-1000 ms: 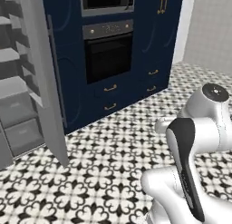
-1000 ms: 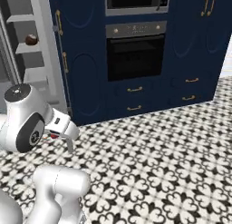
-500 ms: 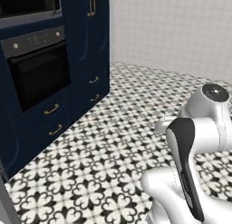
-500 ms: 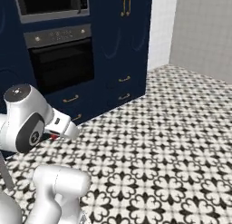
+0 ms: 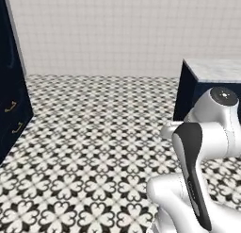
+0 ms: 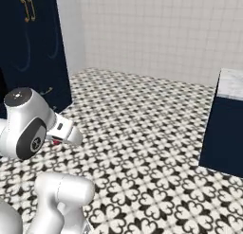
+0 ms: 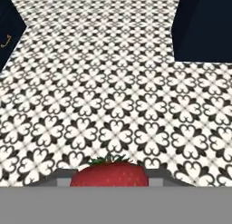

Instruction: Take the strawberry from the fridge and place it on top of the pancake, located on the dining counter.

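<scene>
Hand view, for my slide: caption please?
Tool carries the strawberry above patterned floor tiles, navy counter base ahead.

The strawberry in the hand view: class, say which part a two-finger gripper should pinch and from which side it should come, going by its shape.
Pinch the strawberry across its broad red shoulders, one finger on each flank, coming from the side away from the leaves. It looks widest just under the green leaves, so the rounded sides give the pads the most surface; the gripper appears to hold it like this.

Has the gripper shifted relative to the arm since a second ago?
No. The gripper sits where it was against the arm's white elbow; only the base turned.
</scene>
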Controlling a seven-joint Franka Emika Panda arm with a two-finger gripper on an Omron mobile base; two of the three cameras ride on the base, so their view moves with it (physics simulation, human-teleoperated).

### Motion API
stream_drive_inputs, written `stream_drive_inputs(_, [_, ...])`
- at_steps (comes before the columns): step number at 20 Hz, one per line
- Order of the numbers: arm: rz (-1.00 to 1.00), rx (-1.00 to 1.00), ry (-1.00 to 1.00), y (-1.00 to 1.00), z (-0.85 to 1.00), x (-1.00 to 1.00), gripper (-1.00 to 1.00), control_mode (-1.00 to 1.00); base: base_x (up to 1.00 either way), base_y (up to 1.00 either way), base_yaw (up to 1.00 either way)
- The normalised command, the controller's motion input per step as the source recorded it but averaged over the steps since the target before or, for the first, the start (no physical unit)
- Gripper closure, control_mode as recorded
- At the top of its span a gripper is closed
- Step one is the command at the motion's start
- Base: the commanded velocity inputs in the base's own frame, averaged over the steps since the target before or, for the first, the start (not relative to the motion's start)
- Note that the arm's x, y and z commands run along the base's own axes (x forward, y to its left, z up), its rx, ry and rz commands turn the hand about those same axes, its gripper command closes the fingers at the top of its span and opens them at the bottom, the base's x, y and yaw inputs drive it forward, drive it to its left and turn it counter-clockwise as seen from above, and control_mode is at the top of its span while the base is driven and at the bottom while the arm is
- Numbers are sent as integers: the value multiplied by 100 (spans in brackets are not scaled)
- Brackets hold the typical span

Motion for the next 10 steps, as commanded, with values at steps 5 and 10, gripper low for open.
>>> stream_drive_inputs(5, [0, 0, 0, 0, 0, 0, 100, 100, 98, 11, -54])
stream_drive_inputs(10, [0, 0, 0, 0, 0, 0, 100, 100, 100, 51, -37])
